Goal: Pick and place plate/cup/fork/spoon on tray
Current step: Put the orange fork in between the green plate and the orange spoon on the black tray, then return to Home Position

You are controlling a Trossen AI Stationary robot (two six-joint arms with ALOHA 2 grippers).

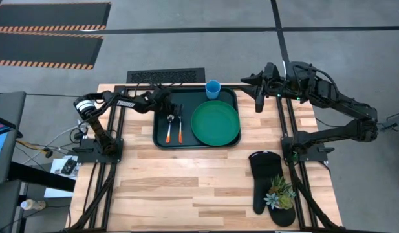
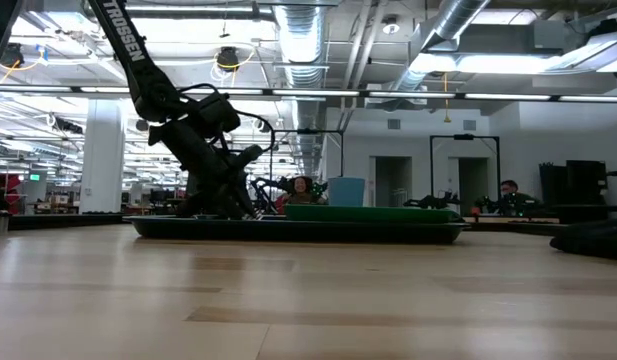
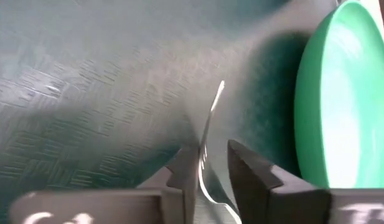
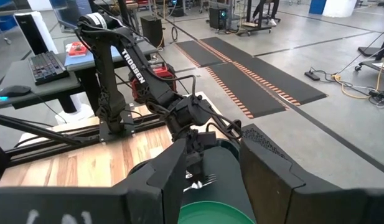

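You are looking at a robotics lab inside a large industrial hall. Overhead, exposed silver ducts [image 2: 298,40] and pipes run under an open ceiling with long strip lights [image 2: 508,96]. The floor is bare grey concrete [image 1: 186,45], marked with dark lines and laid with black mats edged in orange hazard stripes [image 1: 47,16]. A wooden counter [image 1: 186,188] carries two dark arms bolted to black metal frames [image 1: 99,152]. Beside it stands a desk with a keyboard [image 4: 47,65] and mouse [image 4: 14,91]. Seated people [image 2: 303,190] and further workstations show across the hall.
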